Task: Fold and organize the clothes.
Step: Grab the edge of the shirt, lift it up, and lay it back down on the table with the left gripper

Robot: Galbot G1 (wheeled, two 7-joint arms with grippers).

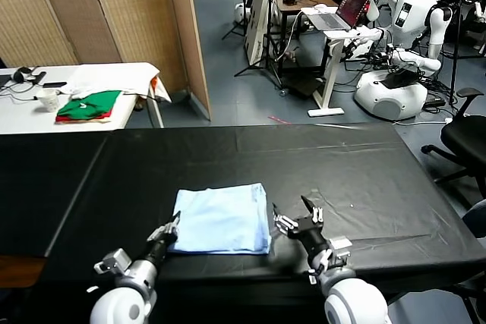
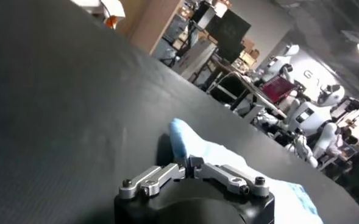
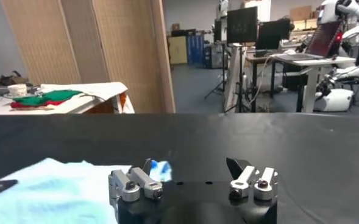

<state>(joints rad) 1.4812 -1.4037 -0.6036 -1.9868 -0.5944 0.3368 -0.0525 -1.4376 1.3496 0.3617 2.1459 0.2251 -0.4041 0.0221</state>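
The pale light-blue T-shirt (image 1: 224, 218) lies folded into a flat rectangle on the black table (image 1: 364, 180), near its front edge. No lettering shows. My left gripper (image 1: 173, 227) is at the middle of the shirt's left edge, shut on a pinch of it; the left wrist view shows blue fabric (image 2: 228, 159) between the closed fingertips of the left gripper (image 2: 188, 163). My right gripper (image 1: 292, 212) is open just beside the middle of the shirt's right edge. In the right wrist view the right gripper (image 3: 191, 167) is empty, with one finger close to the shirt's edge.
A white table at the back left holds folded green and red garments (image 1: 89, 105) and a cup (image 1: 48, 99). A wooden screen (image 1: 114, 13) stands behind. Desks, a laptop (image 1: 353, 5) and white robots (image 1: 406, 51) fill the back right. An office chair (image 1: 467, 138) is right.
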